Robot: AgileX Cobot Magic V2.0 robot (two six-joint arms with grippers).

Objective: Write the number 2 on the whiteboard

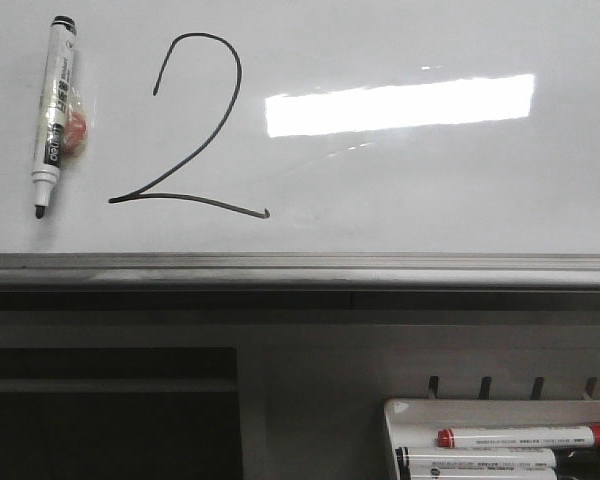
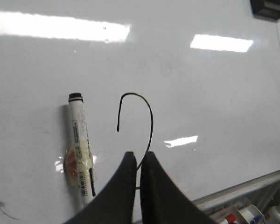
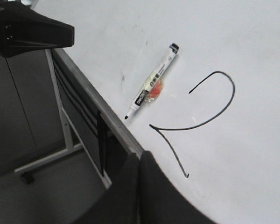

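The number 2 (image 1: 190, 198) is drawn in thin black line on the whiteboard (image 1: 430, 180), left of centre. A black-tipped white marker (image 1: 55, 110) with tape and an orange patch sits on the board just left of it, cap end up. Neither gripper shows in the front view. In the left wrist view my left gripper (image 2: 139, 155) is shut and empty, over the 2's diagonal (image 2: 151, 121), with the marker (image 2: 79, 144) beside it. In the right wrist view my right gripper (image 3: 140, 154) is shut and empty near the board's rail edge, beside the 2 (image 3: 234, 91) and marker (image 3: 151, 81).
A grey metal rail (image 1: 300, 270) runs along the board's lower edge. A white tray (image 1: 395, 415) below at the right holds a red-capped marker (image 1: 520, 436) and other markers. The board's stand frame (image 3: 42, 161) and a black object (image 3: 28, 32) show in the right wrist view.
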